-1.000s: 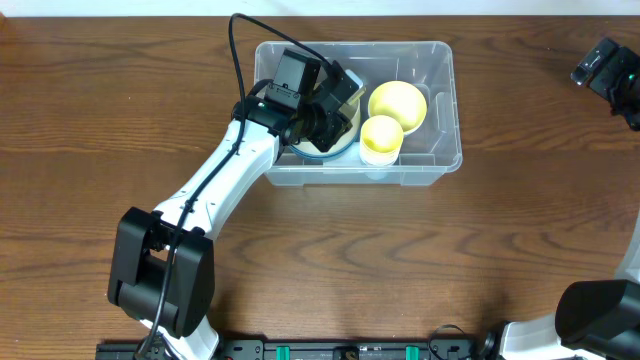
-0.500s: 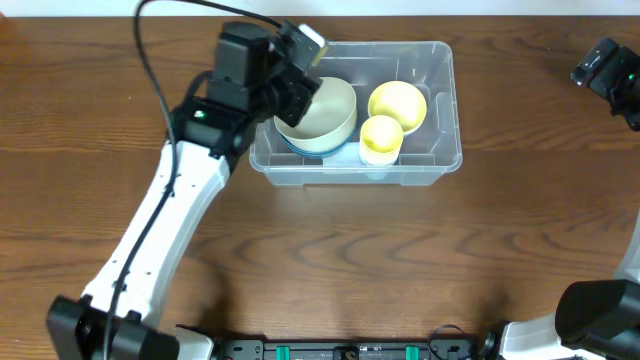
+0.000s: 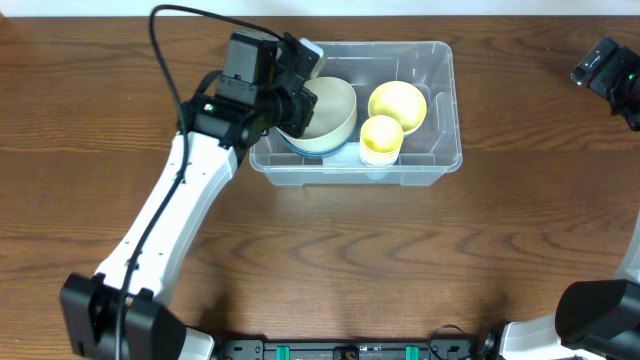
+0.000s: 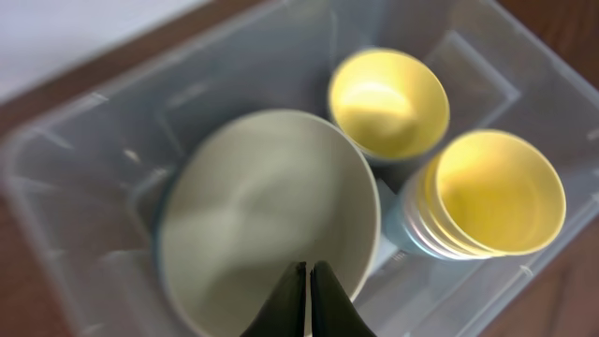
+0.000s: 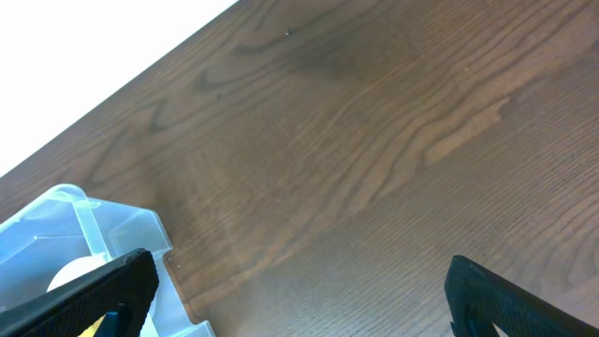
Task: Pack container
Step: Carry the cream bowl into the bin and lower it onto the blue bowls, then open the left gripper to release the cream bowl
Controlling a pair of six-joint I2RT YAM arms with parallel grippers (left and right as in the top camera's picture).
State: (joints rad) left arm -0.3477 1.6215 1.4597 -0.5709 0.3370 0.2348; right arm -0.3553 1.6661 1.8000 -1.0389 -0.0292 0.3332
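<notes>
A dark brown wooden desk is carrying everything in view, its grain running left to right. A pale strip is showing beyond the desk's far edge.

A large cream bowl is sitting mouth-up, tilted slightly, with nothing visible inside it. A blue rim is showing beneath its near-left edge, so it is resting in or on a second vessel; no more of that one can be made out.

Just right of the cream bowl, a yellow bowl is standing upright. A stack of yellow cups with whitish outer walls is standing just in front of it, touching or nearly touching.
</notes>
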